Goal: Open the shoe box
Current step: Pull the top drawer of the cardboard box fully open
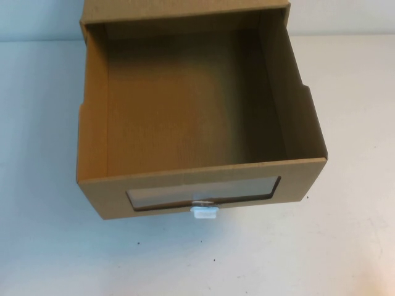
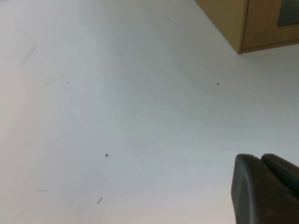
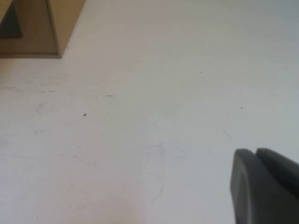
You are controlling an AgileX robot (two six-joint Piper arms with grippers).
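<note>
The left claw [image 2: 260, 157] hangs low over bare white worktop [image 2: 117, 116], its two dark fingers lying together with only a thin seam between them and nothing in their grip. The right claw [image 3: 256, 151] is likewise fully closed on nothing, over a lightly scuffed stretch of the same worktop. Each is well apart from the shoe box [image 1: 197, 123]: the left wrist view catches only one lower front corner of it, with a sliver of the grey window, and the right wrist view only the other front corner, with a dark wedge of that window.

The high view shows neither claw but takes in the drawer and just the front edge of the sleeve of the box, standing in the middle of the worktop. Its drawer [image 1: 92, 142] is pulled out of the cardboard sleeve [image 1: 185, 9] towards the robot, so the box's long axis runs from far to near, with the plain brown inside open to the camera. The front panel faces the robot, turned slightly so that its right end lies a little farther back than its left. In that panel sits a wide clear window [image 1: 234, 190], and a small white pull tab [image 1: 203, 212] sticks out at the middle of its lower edge
</note>
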